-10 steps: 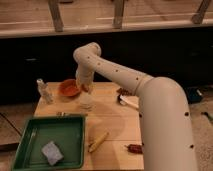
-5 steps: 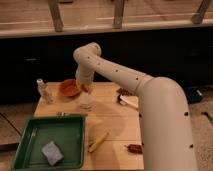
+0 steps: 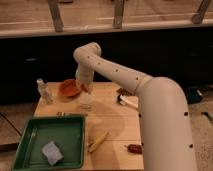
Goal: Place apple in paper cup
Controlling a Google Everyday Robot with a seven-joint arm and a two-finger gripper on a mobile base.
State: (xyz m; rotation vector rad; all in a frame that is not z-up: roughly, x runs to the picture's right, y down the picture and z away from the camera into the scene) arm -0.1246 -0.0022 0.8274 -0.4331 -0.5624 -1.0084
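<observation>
The apple (image 3: pixel 85 88) is held pinched in the tool (image 3: pixel 85 90) directly above the paper cup (image 3: pixel 86 102), which is found at 6 o'clock from it on the desk (image 3: pixel 112 125), beside the orange bowl (image 3: pixel 69 88).

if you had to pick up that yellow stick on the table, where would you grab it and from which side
Probably across the middle of the yellow stick, from straight above. It lies flat and slanted on bare table just right of the green tray, so the jaws should close across its narrow width, turned to match the slant. The gripper is far off, above the paper cup.
</observation>
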